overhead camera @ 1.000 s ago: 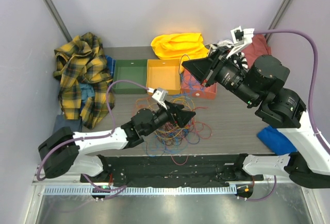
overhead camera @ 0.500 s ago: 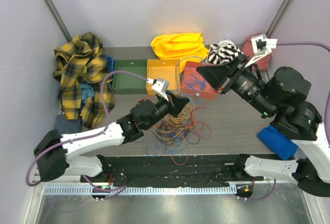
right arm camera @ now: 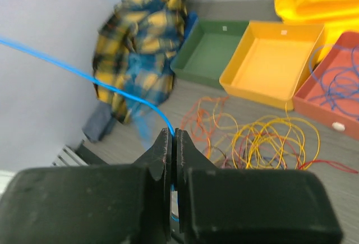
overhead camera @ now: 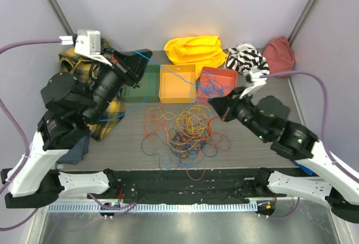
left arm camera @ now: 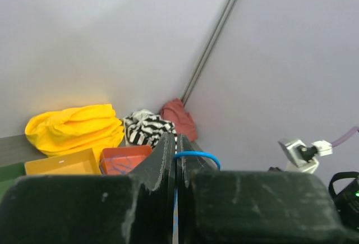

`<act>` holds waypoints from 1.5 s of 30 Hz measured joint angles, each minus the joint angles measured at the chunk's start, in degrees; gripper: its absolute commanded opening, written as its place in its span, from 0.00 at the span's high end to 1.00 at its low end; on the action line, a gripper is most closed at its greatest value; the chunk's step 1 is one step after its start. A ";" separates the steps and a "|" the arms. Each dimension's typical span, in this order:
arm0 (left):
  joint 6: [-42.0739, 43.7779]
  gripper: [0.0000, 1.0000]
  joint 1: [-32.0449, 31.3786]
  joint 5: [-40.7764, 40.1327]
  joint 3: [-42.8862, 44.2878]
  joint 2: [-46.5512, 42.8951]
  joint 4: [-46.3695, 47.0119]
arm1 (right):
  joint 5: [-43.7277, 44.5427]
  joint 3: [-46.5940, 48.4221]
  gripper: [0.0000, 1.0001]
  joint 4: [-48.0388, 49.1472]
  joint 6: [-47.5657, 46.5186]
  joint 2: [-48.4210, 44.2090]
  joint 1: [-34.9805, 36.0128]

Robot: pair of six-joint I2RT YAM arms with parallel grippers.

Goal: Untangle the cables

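Note:
A loose pile of thin orange, yellow, red and dark cables (overhead camera: 188, 129) lies on the grey table in front of the trays. One blue cable (overhead camera: 168, 67) is pulled out of it and stretched through the air between both grippers. My left gripper (overhead camera: 145, 55) is raised high at the back left, shut on that cable, which loops out past its fingertips (left arm camera: 196, 155). My right gripper (overhead camera: 215, 104) hangs well above the pile's right edge, also shut on the blue cable (right arm camera: 112, 90). The pile (right arm camera: 269, 137) lies below it.
Green tray (overhead camera: 141, 84), yellow tray (overhead camera: 177, 84) and red tray (overhead camera: 227, 74) stand in a row at the back; the red one holds blue cables. Plaid shirt (overhead camera: 78, 67) at left, yellow cloth (overhead camera: 193, 49), striped cloth (overhead camera: 245, 58) and red cloth (overhead camera: 279, 53) behind.
My left gripper shut on the blue cable at the pile, then rose far up to the back left. My right gripper came down from above the red tray towards the table.

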 measured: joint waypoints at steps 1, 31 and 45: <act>0.15 1.00 0.07 0.00 0.85 0.35 -1.07 | -0.55 -1.55 0.99 0.70 -0.02 0.55 0.00; 1.49 1.00 0.28 -0.04 -6.51 7.06 -11.93 | -11.23 -14.40 0.41 17.33 0.76 3.34 0.00; 1.03 1.00 0.28 -0.17 -3.89 9.94 -13.03 | -7.30 -18.71 0.34 17.14 -0.57 -0.63 0.04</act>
